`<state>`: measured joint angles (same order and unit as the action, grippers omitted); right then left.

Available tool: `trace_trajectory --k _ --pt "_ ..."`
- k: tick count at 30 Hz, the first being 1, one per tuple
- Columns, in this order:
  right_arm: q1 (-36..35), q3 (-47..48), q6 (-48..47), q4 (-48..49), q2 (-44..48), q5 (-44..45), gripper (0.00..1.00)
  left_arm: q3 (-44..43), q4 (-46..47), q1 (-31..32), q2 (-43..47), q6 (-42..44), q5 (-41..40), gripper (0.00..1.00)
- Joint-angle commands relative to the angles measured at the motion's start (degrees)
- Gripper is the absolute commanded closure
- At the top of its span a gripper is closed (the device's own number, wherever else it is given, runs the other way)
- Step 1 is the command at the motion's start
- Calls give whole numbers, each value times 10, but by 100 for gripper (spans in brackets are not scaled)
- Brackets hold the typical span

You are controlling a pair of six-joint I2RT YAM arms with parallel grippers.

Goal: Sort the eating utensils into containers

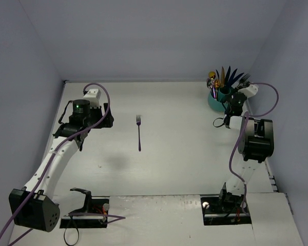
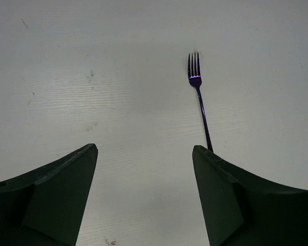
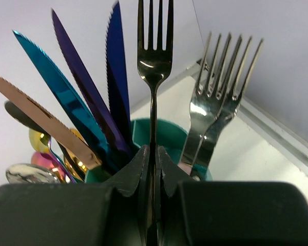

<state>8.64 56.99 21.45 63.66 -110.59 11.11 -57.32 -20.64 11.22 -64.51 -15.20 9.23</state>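
One dark blue fork (image 1: 139,132) lies alone on the table; in the left wrist view it (image 2: 199,97) is ahead and slightly right. My left gripper (image 1: 107,122) (image 2: 143,154) is open and empty, to the fork's left. My right gripper (image 1: 229,106) (image 3: 154,154) is shut on a dark fork (image 3: 154,66), tines up, right beside the teal caddy (image 1: 215,102) (image 3: 169,133). In the caddy stand a teal knife (image 3: 56,92), a purple knife (image 3: 82,87), a blue knife (image 3: 118,77), a copper knife (image 3: 36,113), two silver forks (image 3: 215,87) and spoons (image 3: 31,171).
The caddy stands in the far right corner, close to the back wall and right wall (image 1: 292,77). The right arm's upper link (image 1: 256,138) is just in front of it. White table (image 1: 185,154) stretches between the arms.
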Motion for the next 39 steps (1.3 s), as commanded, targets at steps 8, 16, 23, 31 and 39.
trace_trajectory --k 8,16,23,31,39 --pt "5 5 1 50 4 -2 89 -11 35 -3 3 -3 10 28" --pt "15 7 0 37 1 -12 72 -11 36 -3 3 -3 10 28" --pt "16 10 -12 27 13 -38 71 -11 36 -3 3 -4 10 28" --pt "7 3 -30 -38 90 -65 58 -12 34 -3 3 -4 10 28" --pt "-56 8 -99 -223 232 -37 39 -16 31 -5 6 -8 13 28"
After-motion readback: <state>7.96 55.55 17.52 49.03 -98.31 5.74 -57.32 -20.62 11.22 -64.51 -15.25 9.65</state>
